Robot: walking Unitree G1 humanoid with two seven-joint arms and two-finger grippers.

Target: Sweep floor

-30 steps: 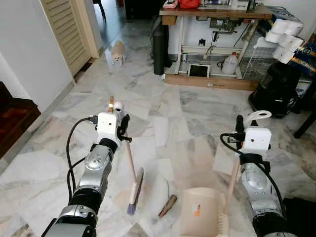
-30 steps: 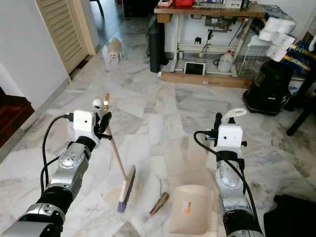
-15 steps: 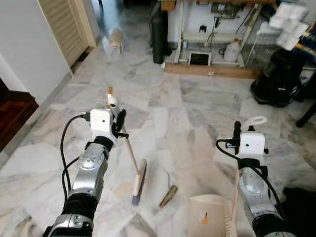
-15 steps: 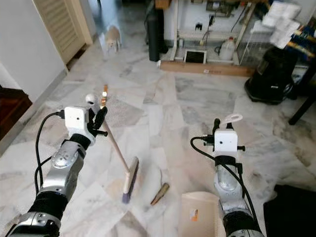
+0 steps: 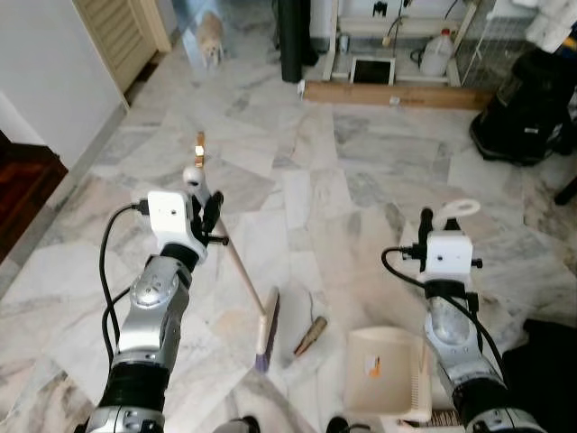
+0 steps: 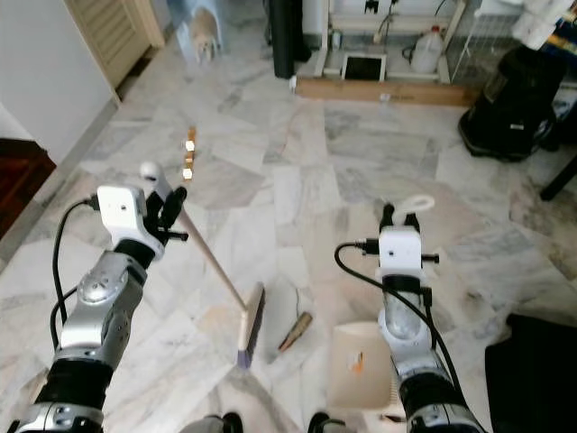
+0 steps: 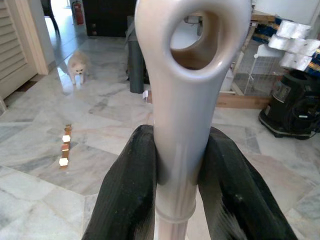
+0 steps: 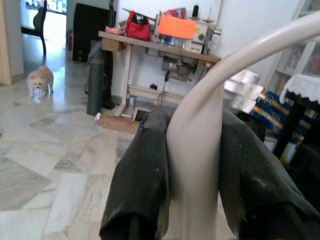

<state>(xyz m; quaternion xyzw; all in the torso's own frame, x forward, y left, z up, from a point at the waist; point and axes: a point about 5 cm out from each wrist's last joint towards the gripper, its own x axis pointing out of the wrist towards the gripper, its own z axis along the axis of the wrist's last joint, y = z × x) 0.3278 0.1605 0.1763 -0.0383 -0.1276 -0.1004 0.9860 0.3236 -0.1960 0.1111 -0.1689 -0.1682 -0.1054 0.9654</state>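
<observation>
My left gripper (image 5: 209,216) is shut on the beige broom handle (image 7: 186,125) just below its looped end. The broom slants down to the right, and its purple-bristled head (image 5: 267,317) rests on the marble floor. A brown cone-shaped piece of litter (image 5: 310,336) lies just right of the broom head. A beige dustpan (image 5: 383,370) stands on the floor to the right of the litter. Its upright handle (image 8: 200,130) is held in my shut right gripper (image 5: 433,225).
A small dog (image 5: 210,36) stands far back by the louvred door (image 5: 117,36). Small blocks (image 5: 199,149) lie on the floor beyond the broom. A black vacuum (image 5: 527,108) and a worktable (image 8: 165,40) stand at the back right; dark cloth (image 5: 550,361) lies at the right.
The whole picture has shifted as the camera tilted down and moved forward. The broom head now lies a little closer to the brown litter. Both grips are unchanged.
</observation>
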